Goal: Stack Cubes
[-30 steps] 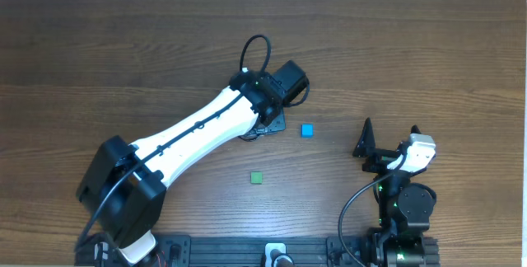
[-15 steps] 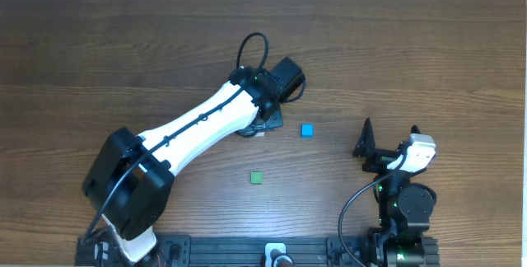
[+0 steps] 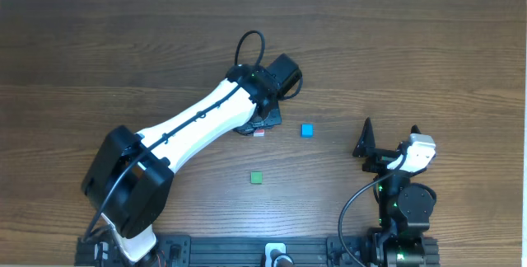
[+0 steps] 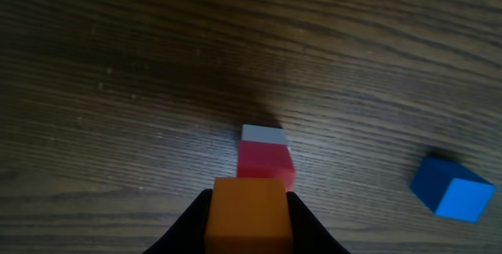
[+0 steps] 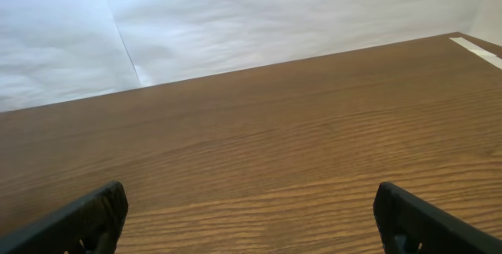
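The left gripper [image 4: 248, 237] is clenching a small orange cube [image 4: 248, 207] between its two dark fingers, one pressing on each side of the block. It is holding that block right by a small red cube [image 4: 265, 166], which is resting on top of a pale grey cube. In the left wrist view the orange block is overlapping the red cube's near edge, and whether the two are touching cannot be told. A small blue cube [image 3: 307, 129] is sitting on the wood near the red cube, on the side toward the right arm, apart from it. A small green cube [image 3: 257, 178] is lying farther from the red cube, on the side toward the arm bases. The right gripper [image 3: 389, 135] is hanging well apart from the red cube, beyond the blue one, with its fingers spread wide and nothing between them.
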`<state>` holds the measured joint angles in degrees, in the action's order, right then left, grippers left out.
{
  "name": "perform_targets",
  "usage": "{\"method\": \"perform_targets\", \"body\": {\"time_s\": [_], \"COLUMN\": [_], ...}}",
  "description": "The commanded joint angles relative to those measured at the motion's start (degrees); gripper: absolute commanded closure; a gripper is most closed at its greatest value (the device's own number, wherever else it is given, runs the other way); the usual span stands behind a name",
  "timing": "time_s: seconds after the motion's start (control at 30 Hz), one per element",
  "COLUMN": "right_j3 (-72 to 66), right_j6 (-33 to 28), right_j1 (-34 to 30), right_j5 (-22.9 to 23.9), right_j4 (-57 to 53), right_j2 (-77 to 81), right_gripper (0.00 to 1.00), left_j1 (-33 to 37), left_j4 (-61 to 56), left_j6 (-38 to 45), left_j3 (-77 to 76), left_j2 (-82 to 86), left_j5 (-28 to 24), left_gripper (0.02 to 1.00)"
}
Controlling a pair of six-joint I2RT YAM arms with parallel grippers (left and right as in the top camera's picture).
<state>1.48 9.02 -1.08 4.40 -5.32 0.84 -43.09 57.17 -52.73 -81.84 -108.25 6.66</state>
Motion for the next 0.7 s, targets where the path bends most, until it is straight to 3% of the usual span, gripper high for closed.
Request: {"method": "perform_targets", "body": {"time_s": [0.03, 0.7], "right_j3": [-0.63, -0.63], "right_j6": [-0.09, -0.09], "right_j1": [0.15, 0.15], "right_j5": [-0.48, -0.48], "right_j4": [0.2, 0.2], "right_j2": [-0.57, -0.57], "right_gripper": [0.007, 0.007], "left_j1": [0.37, 1.2], "left_j4": [-0.5, -1.27], "left_j6": [1.51, 2.82], "left_j3": [0.24, 0.24], "left_j2": [-0.61, -2.36], "left_j5": [-0.87, -3.43], "left_gripper": [0.978, 0.978]}}
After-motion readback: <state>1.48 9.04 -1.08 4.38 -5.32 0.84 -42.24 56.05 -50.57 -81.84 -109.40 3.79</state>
